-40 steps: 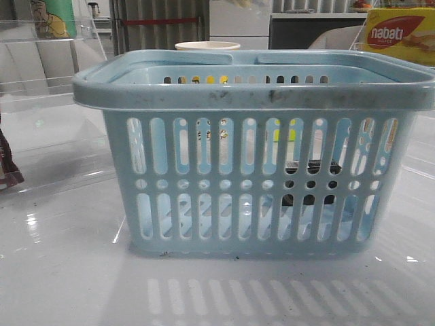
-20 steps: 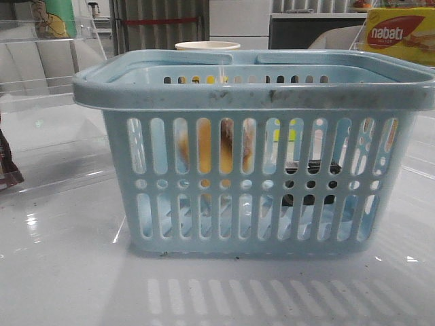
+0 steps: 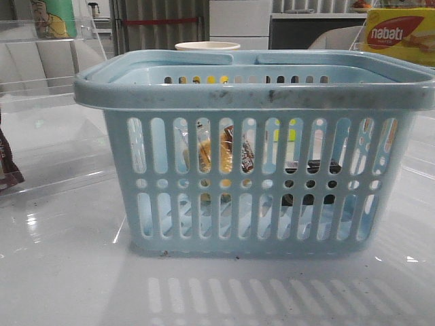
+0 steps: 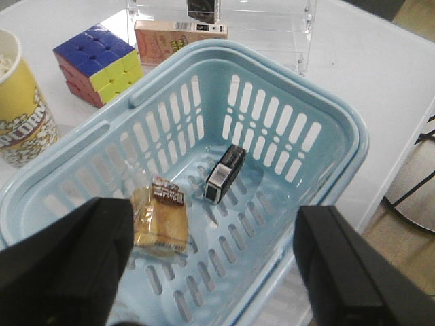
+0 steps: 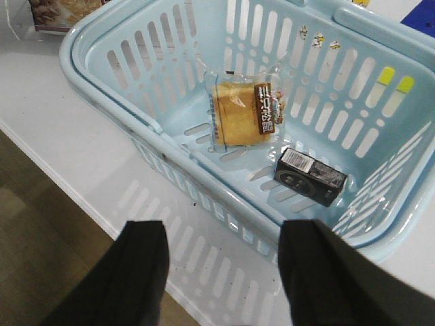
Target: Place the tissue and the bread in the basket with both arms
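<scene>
Wrist views | left jaws [image 4: 204,272] wide open, empty | right jaws [image 5: 217,278] likewise

A glossy white table [image 3: 61,272] mirrors overhead light in small bright spots. At its far left stands a clear acrylic shelf [image 3: 47,61]. Behind are a ribbed grey panel with a red stripe [image 3: 160,24], a white cabinet [image 3: 239,19] and a dark counter [image 3: 299,30]. Beside the table, wood-toned floor [image 5: 41,238] shows, and a black chair base [image 4: 414,197].
</scene>
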`<state>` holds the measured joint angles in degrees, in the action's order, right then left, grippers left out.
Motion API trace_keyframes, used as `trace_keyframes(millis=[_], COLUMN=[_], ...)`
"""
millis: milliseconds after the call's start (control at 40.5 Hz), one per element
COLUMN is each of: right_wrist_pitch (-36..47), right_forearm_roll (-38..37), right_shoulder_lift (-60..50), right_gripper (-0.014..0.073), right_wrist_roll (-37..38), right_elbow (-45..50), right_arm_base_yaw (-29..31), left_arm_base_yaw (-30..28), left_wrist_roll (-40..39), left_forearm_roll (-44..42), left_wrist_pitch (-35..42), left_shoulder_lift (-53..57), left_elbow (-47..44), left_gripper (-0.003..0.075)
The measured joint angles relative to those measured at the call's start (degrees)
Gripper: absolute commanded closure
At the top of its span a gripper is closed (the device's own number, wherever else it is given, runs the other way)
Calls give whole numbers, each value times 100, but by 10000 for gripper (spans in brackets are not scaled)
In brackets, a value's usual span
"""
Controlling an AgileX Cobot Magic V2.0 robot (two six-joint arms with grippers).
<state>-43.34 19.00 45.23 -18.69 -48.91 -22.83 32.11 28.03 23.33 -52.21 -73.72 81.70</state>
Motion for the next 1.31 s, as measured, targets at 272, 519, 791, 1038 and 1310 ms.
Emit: trace_keyframes(millis=[272,519,791,1038,1310], right_wrist_pitch=[0,-85,-444,-909,-983], right_forearm_roll=[0,-14,-720,-1121,-1125], right_shoulder_lift=[0,0,-407,-780,-792], right_gripper=[116,116,116,214,538], right_wrist_roll=[0,0,776,1166,1189], right_elbow=[0,0,0,6,28], right_arm_base_yaw=[0,0,0,0,0], left_arm_base_yaw=[0,0,0,0,0], left_wrist_roll=[-880,-1421,-1920,-1933,-1953], left_forearm_roll=[-1152,-1586,-1948,-1961,-1961], left_wrist_pitch=[216,423,507,507,514], left_shoulder_lift=[1799,3014,3630,3630,3630], left_elbow=[-1654,-2811,-3376,-3403,-3403], left_gripper=[172,172,172,244,542])
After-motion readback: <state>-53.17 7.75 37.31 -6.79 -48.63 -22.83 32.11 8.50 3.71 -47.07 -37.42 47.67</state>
